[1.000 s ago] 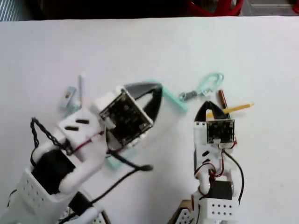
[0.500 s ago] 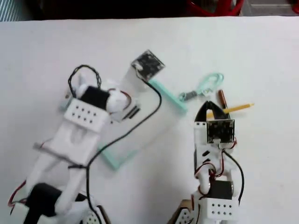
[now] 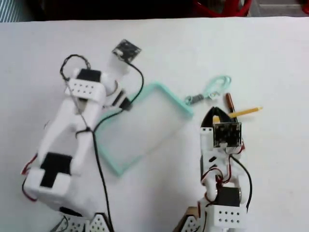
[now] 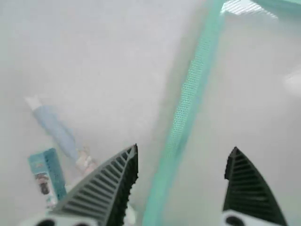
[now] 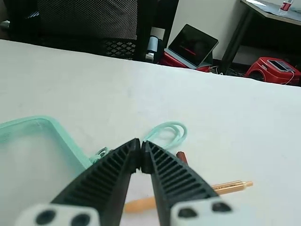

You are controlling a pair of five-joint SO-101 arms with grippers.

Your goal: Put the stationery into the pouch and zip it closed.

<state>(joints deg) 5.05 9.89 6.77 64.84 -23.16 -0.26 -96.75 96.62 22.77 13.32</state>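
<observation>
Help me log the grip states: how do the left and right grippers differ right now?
The left gripper is open, the right gripper shut. The left gripper faces the pouch at its green edge; the right gripper hangs over the yellow pencil. Both have black ribbed fingers and hold nothing.
</observation>
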